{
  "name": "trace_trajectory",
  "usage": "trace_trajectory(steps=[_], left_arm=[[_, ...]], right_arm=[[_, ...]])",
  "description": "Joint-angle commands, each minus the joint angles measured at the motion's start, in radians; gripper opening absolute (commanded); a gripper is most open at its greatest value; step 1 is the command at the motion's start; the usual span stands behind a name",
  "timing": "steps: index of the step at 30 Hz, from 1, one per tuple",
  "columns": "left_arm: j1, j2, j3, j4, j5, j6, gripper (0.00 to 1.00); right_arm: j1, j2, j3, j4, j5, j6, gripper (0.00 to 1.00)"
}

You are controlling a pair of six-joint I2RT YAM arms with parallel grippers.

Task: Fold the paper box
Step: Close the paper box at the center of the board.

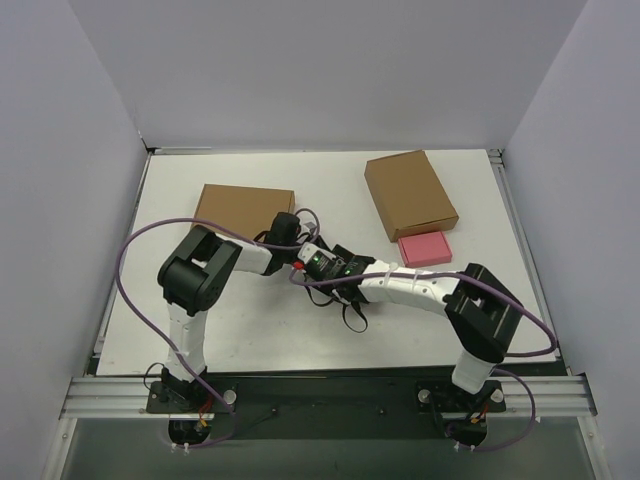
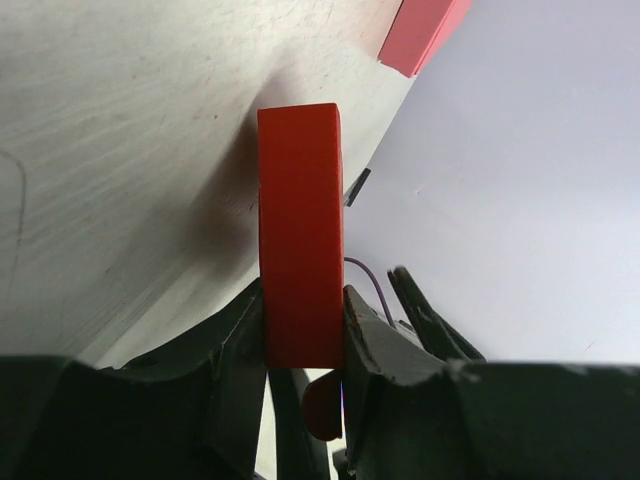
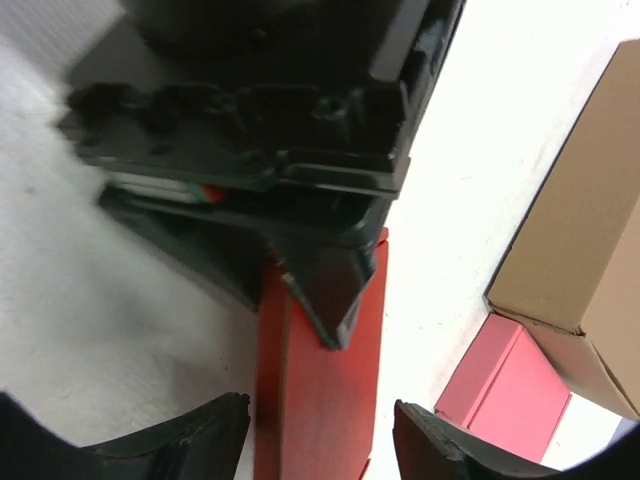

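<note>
Jaws first — your left gripper [image 2: 303, 345] is clamped on one end of the red paper box [image 2: 298, 200], whose long axis runs straight out from its fingers. Your right gripper [image 3: 318, 440] faces it, jaws apart, straddling the box's other end without touching — at the middle of the table [image 1: 250, 330].

Red against white
The paper box [image 2: 300, 235] is showing plain bright red; the small box [image 1: 424, 248] is showing pink, the larger boxes [image 1: 410, 194] brown, the table [image 1: 250, 340] white.
</note>
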Motion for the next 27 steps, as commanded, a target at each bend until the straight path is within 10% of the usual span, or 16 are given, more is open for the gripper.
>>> trace_trajectory(steps=[1, 12, 19, 27], left_arm=[[0.001, -0.071, -0.027, 0.043, 0.012, -0.022, 0.31], [0.017, -0.101, -0.05, 0.054, 0.007, -0.029, 0.4], [0.132, -0.126, -0.114, 0.273, -0.025, -0.043, 0.65], [0.204, -0.163, 0.002, 0.219, 0.048, 0.122, 0.68]], right_arm=[[-0.025, 0.046, -0.001, -0.028, 0.069, 0.006, 0.58], [-0.018, 0.037, -0.024, 0.008, 0.021, -0.035, 0.29], [-0.059, -0.004, 0.048, -0.116, -0.134, -0.012, 0.26], [-0.186, -0.078, 0.053, -0.15, -0.363, 0.028, 0.26]])
